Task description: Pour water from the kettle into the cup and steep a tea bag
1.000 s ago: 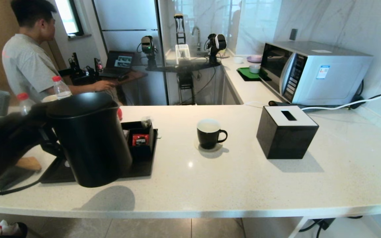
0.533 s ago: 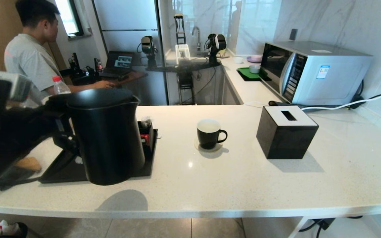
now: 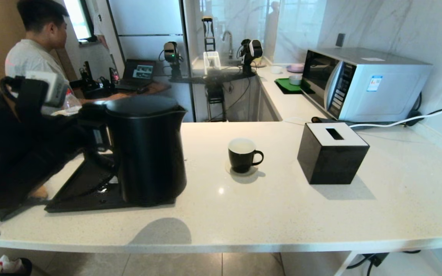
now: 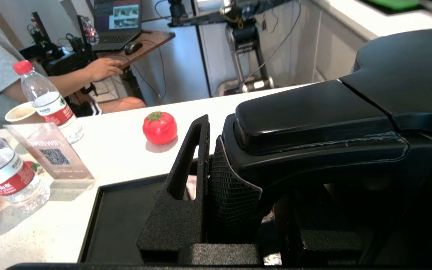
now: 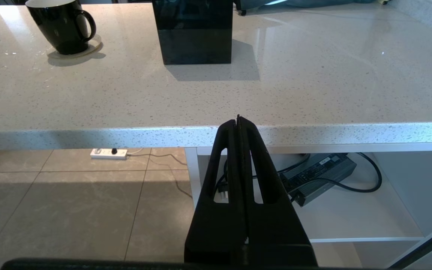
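The matte black kettle (image 3: 148, 153) hangs upright above the right end of the black tray (image 3: 86, 188), its shadow falling on the counter in front. My left gripper (image 3: 95, 138) is shut on its loop handle (image 4: 313, 112); one textured finger (image 4: 186, 176) presses the handle's side, and the other is hidden behind it. The black cup (image 3: 242, 155), white inside, stands on a round coaster to the kettle's right, ear handle pointing right; it also shows as the cup (image 5: 60, 26). My right gripper (image 5: 238, 120) is parked shut below the counter's front edge. The tea bag is hidden.
A black tissue box (image 3: 332, 153) stands right of the cup, with a microwave (image 3: 363, 82) behind it. A red tomato (image 4: 159, 127), water bottles (image 4: 47, 105), a paper cup and a QR-code stand sit behind the tray. A person sits at far left.
The left arm has carried the kettle to the right and a little higher, toward the cup. It now covers the tray's box of packets. The cup and right arm have not moved.
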Tool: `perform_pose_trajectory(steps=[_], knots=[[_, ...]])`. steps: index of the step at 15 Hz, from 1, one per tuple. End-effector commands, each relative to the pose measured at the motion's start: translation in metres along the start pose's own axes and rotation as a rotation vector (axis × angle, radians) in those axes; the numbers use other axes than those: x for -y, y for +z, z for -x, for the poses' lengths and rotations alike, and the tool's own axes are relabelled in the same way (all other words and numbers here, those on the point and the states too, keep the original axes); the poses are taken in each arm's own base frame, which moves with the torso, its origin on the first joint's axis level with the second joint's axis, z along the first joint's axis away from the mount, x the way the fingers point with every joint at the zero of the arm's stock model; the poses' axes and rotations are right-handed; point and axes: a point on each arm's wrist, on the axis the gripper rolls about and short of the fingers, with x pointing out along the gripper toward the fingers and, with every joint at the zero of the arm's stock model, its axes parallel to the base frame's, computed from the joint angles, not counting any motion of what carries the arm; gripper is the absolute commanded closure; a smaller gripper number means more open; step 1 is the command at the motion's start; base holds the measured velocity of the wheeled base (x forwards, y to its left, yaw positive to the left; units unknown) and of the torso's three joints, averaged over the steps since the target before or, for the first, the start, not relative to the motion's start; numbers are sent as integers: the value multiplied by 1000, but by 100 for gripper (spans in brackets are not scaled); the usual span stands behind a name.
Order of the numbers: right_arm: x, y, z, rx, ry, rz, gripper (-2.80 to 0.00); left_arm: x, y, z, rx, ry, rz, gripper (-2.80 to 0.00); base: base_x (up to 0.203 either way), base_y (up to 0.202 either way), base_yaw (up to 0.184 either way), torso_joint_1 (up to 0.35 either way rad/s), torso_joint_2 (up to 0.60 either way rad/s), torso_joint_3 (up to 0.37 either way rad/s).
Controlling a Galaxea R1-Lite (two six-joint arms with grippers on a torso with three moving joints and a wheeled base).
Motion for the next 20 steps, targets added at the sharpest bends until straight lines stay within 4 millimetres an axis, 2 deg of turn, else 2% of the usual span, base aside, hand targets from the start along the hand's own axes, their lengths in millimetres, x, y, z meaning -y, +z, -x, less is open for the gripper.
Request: perform_pose_trajectory(steps=[1, 5, 12, 20], knots=[[0, 0, 0, -1, 0, 0, 0, 16, -4, -6, -16, 1, -3, 0, 0, 0, 0, 0, 0, 0], [0, 0, 0, 0, 0, 0, 0, 44, -8, -13, -47, 50, -21, 0, 0, 0, 0, 0, 0, 0], [0, 0, 0, 0, 0, 0, 0, 83, -17, -33, -87, 125, -62, 0, 0, 0, 0, 0, 0, 0], [0, 0, 0, 0, 0, 0, 0, 105, -26, -55, -112, 165, -110, 0, 0, 0, 0, 0, 0, 0]])
